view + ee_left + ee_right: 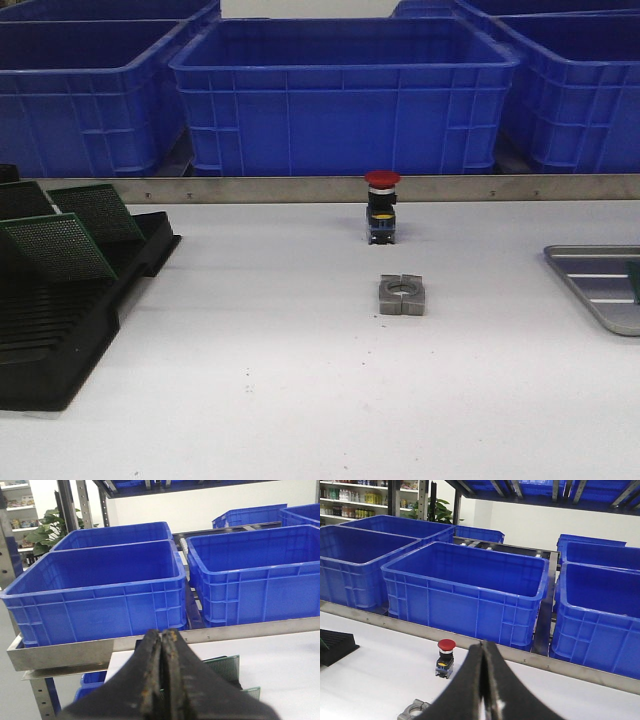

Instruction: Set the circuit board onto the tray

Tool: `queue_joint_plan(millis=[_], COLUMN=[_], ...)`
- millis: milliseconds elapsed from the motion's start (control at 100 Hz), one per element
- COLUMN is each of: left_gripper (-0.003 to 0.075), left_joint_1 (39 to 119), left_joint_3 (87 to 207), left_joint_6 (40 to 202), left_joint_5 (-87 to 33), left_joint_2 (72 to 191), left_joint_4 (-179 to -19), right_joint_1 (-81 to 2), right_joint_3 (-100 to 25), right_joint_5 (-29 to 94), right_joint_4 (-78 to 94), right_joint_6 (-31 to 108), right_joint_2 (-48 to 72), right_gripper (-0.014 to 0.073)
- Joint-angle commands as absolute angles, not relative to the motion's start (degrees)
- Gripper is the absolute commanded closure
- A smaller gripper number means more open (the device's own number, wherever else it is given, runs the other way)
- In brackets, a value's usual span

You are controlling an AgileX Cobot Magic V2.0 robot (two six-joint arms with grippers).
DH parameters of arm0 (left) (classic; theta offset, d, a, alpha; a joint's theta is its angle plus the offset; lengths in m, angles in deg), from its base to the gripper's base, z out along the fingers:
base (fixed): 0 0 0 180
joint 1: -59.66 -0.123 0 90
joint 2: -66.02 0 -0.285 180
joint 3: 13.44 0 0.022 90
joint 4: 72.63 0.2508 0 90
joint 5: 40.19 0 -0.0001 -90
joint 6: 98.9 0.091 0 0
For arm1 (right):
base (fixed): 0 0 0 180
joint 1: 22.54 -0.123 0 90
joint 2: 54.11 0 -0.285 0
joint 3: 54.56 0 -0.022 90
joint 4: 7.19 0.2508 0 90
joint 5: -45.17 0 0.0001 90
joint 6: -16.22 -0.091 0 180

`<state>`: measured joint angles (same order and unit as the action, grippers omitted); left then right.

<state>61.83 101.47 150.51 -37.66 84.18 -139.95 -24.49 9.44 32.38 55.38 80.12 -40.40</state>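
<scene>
Green circuit boards (60,245) stand tilted in the black slotted rack (60,330) at the left of the table; two of them also show in the left wrist view (227,666). The grey ribbed metal tray (600,285) lies at the right edge, cut off by the frame, with a small dark green thing (634,281) at its right side. My left gripper (163,636) is shut and empty, above the rack end of the table. My right gripper (483,646) is shut and empty. Neither gripper shows in the front view.
A red-capped push button (382,206) stands at the table's middle back, and a grey metal clamp block (402,295) lies just in front of it. Big blue crates (345,95) line the shelf behind a metal rail (300,188).
</scene>
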Motion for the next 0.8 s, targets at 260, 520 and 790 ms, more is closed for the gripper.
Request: queue_joint_plan(millis=[260,520,790], left_gripper=[0.0737,0.0737,0.0737], left_joint_1=[61.62,59.32,58.55], left_joint_3=[98.1,87.93,87.8], left_joint_6=[106.46,89.71,88.36], left_joint_5=[-46.46,-48.01,-32.68], left_joint_2=[84.7,78.44,72.06], left_joint_4=[-94.25,-81.03,-79.05], right_joint_1=[-24.67,-24.67,-24.67], right_joint_3=[8.0,8.0,8.0], right_joint_5=[34.2,34.26,34.12], right_joint_4=[56.38,56.38,56.38], right_joint_6=[80.75,80.75,80.75], right_joint_2=[-39.95,-39.95,-39.87], right_gripper=[0.0653,0.0653,0.0653])
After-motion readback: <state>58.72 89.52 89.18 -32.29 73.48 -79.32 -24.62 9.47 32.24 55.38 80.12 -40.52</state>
